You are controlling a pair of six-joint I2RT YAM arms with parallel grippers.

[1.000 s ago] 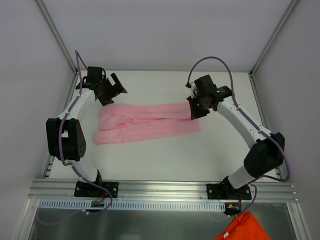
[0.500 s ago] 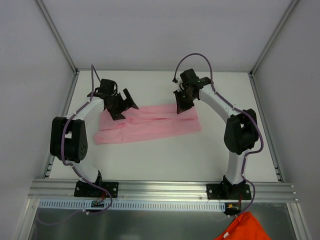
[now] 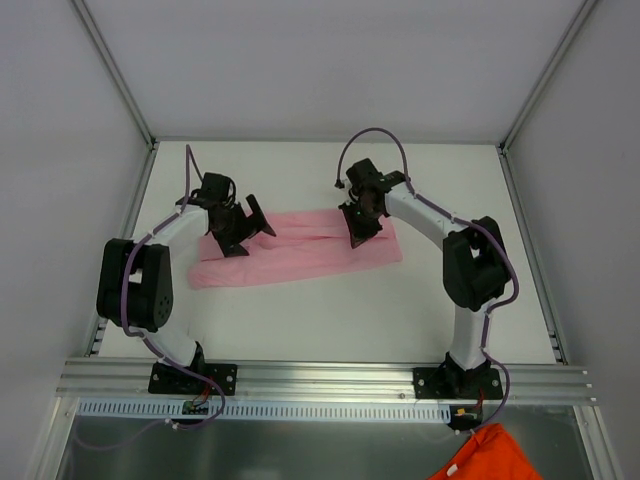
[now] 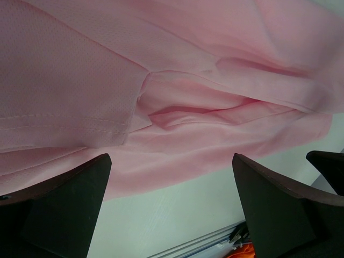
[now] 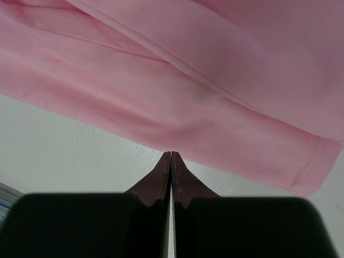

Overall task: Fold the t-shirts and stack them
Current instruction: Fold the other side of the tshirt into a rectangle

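Observation:
One light pink t-shirt (image 3: 300, 258) lies on the white table as a long folded band running left to right. My left gripper (image 3: 248, 235) hovers over its left part, jaws wide open and empty. In the left wrist view the creased fabric (image 4: 188, 80) fills the top, and the gripper (image 4: 171, 158) shows a dark fingertip (image 4: 70, 204) at each side. My right gripper (image 3: 357, 232) is over the band's right part. In the right wrist view the gripper (image 5: 171, 155) is shut, tips meeting at the near edge of the cloth (image 5: 215, 80), with no fabric visible between them.
Bare white table (image 3: 300, 320) lies between the shirt and the aluminium rail (image 3: 320, 380) that carries the arm bases. An orange cloth (image 3: 485, 455) lies below the rail at the bottom right. White walls with metal posts close in the back and sides.
Both arms swung inward. The right gripper moved left from the shirt's right end, staying shut. The left gripper moved from beyond the far left corner onto the shirt, staying open.

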